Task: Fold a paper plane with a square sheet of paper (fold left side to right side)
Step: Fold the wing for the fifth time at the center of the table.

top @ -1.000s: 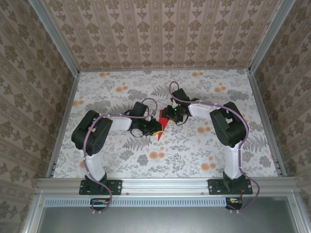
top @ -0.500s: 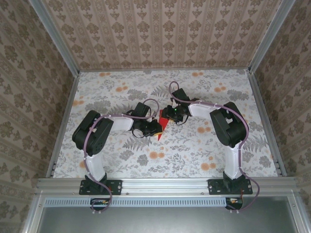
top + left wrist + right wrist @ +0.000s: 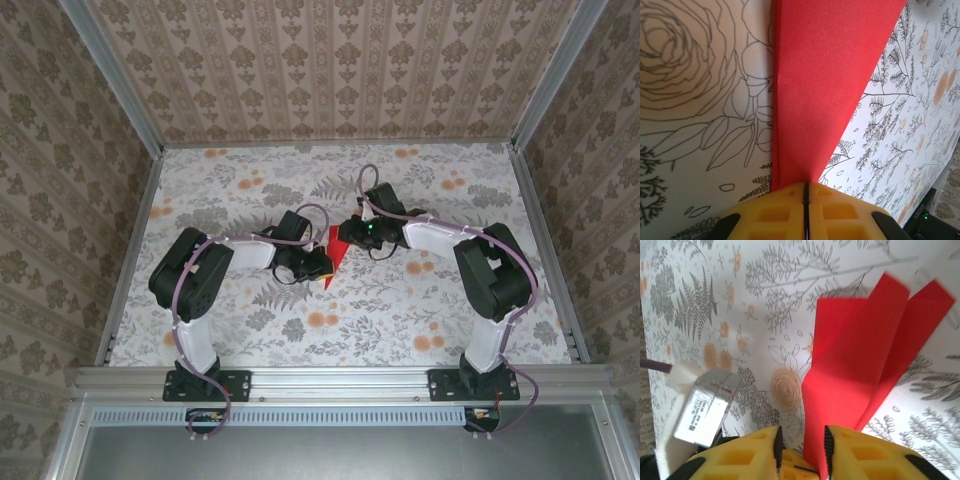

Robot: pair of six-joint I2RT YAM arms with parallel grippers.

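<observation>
Right arm [image 3: 492, 270] is swinging its elbow outward, and I'm seeing the left gripper [image 3: 805, 189] finishing its pinch, clamped on the paper plane [image 3: 825, 75] at the narrow end by its fingertips. Right gripper [image 3: 800, 442] is standing narrowly parted, with the plane's edge running up between its jaws.

Our 2 arms bent inward at the elbows, wrists close together out in front of the bases. We held the left gripper [image 3: 806, 189] pinched tight, its yellow fingers [image 3: 765, 215] pressed together on the red paper [image 3: 820, 90]. The right gripper [image 3: 801, 440] faced downward, jaws a narrow gap apart.
</observation>
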